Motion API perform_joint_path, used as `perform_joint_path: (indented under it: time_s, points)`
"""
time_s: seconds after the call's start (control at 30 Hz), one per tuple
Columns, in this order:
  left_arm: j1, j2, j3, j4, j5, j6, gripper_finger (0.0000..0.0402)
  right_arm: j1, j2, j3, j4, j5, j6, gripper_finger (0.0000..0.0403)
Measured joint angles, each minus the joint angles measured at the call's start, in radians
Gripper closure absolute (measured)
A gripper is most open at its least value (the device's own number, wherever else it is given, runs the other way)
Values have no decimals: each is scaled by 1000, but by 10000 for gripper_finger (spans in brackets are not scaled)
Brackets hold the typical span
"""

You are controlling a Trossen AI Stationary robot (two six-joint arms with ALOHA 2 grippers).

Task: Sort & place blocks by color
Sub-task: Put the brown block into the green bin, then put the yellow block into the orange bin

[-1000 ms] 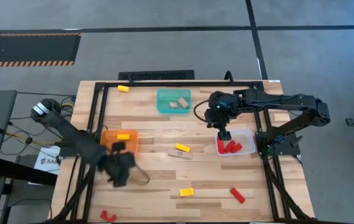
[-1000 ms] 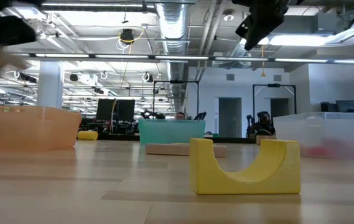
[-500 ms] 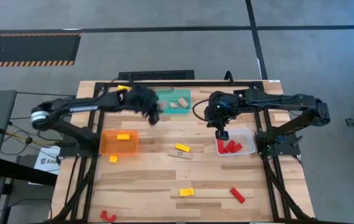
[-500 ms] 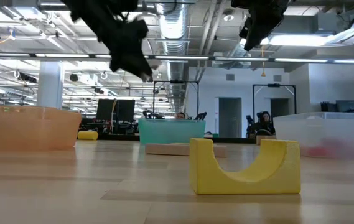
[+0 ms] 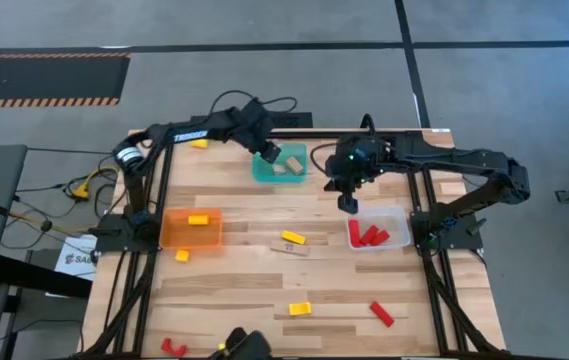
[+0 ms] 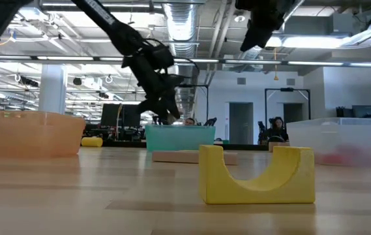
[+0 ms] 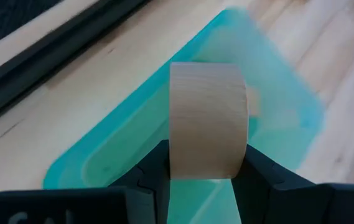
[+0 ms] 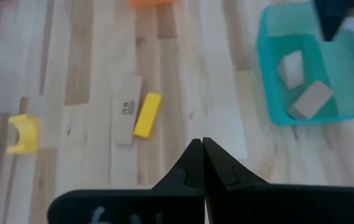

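Tan block about to go in the teal bin

The left gripper point(image 7: 208, 177) is clamped on a tan wooden block point(image 7: 208, 118) and hangs right over the teal bin point(image 5: 261, 170), which already has two tan pieces inside. So this looks like the drop-off step for the wood-coloured pile; next move probably just needs the fingers to let go while the block sits squarely above the bin, not its rim. The right gripper point(image 8: 202, 149) is pinched closed with nothing in it, hovering between the teal bin and the clear bin point(image 5: 398, 217) with red blocks point(image 5: 368, 236). Yellow bar point(image 5: 293, 238) and yellow arch point(image 6: 255, 174) are on the table, unsorted.
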Motion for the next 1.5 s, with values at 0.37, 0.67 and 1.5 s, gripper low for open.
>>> perform_joint_path:
  time_s: [0.37, 0.67, 1.5]
  points:
    - [-4, 120, 236, -265, -65, 57, 293, -23, 0, 0, -3, 0, 36, 394]
    - [-2, 116, 237, -328, -54, 80, 106, -23, 0, 0, -1, 0, 33, 394]
    - [-232, -656, -239, -190, -305, 145, 125, -133, 22, 0, -9, -54, 65, 331]
